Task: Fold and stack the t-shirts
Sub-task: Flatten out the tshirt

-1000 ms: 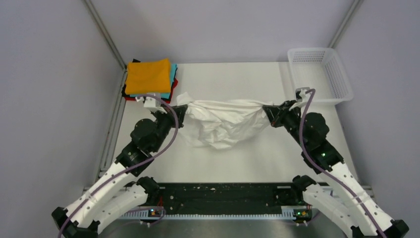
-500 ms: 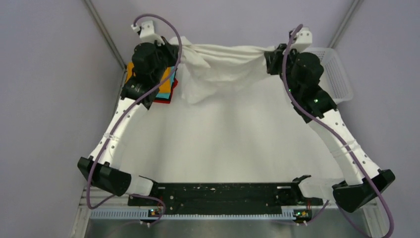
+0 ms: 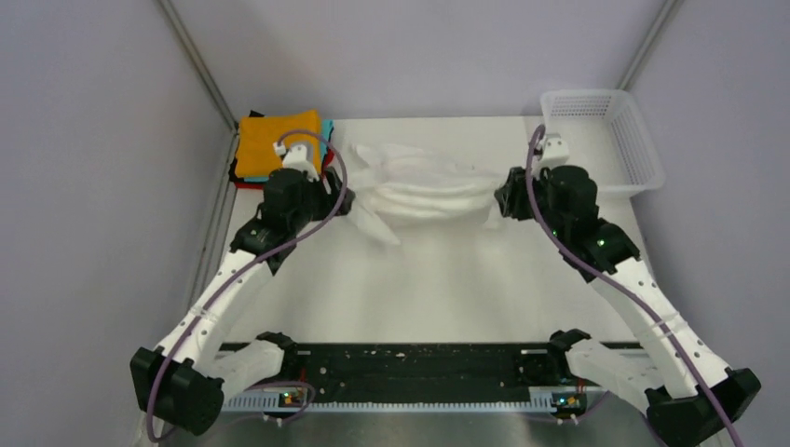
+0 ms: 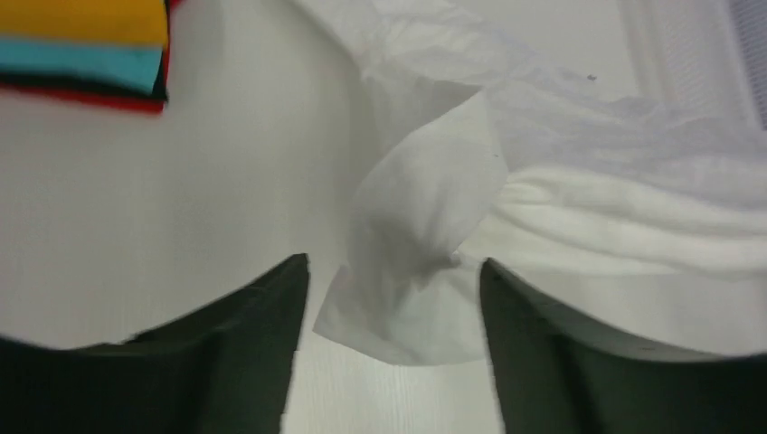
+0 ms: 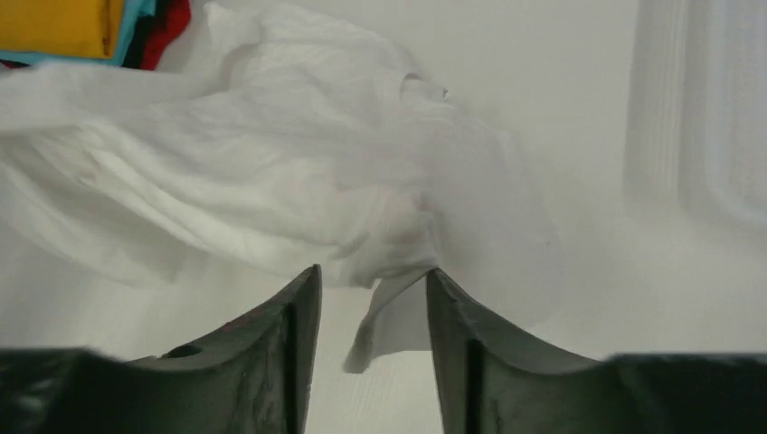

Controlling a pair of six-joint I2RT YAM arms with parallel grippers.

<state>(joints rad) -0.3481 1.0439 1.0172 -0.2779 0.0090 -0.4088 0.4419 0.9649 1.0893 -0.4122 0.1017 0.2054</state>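
Top external view: the white t-shirt [image 3: 424,186] is in the air, bunched in a long crumpled band over the far middle of the table [image 3: 447,279]. The folded stack [image 3: 278,142], orange on top, sits at the far left corner, and the basket [image 3: 604,138] at the far right. The left gripper [image 3: 348,201] is at the shirt's left end and the right gripper [image 3: 501,198] at its right end.

Left wrist view: the left gripper [image 4: 393,264] has its jaws well apart. A loose corner of the white t-shirt [image 4: 416,235] lies between them, unclamped. The folded stack [image 4: 86,45] shows orange, teal, black and red edges.

Right wrist view: the right gripper [image 5: 373,271] has its jaws parted, with a flap of the white t-shirt [image 5: 271,181] lying loose in the gap.
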